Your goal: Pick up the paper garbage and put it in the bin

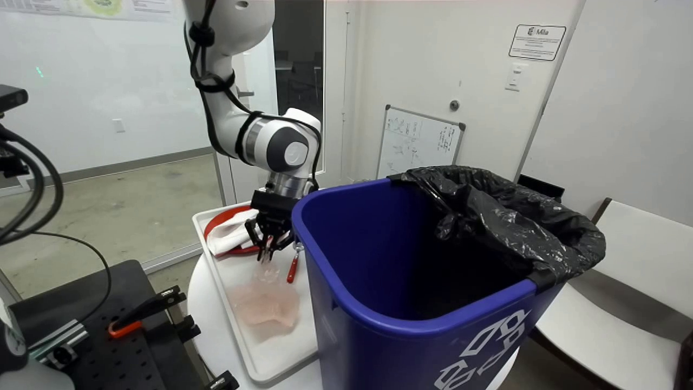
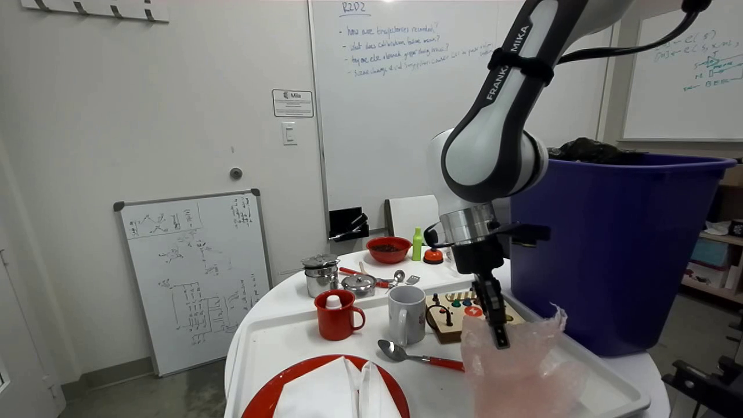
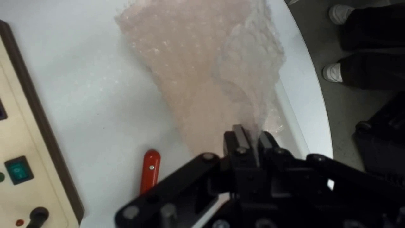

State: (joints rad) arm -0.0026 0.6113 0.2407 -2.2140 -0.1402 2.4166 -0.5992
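Red mug (image 2: 335, 319) – grey mug (image 2: 408, 313) – spoon (image 2: 436, 361)

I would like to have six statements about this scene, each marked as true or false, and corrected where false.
1. The gripper holds the bubble wrap. True.
2. The bubble wrap is inside the bin. False: it is outside the bin.
3. A napkin lies on the plate. True.
4. The red mug lies on its side. False: the red mug stands upright.
5. The spoon on the tray has a green handle. False: the spoon's handle is red.
6. A black bag hangs over part of the bin's rim. True.
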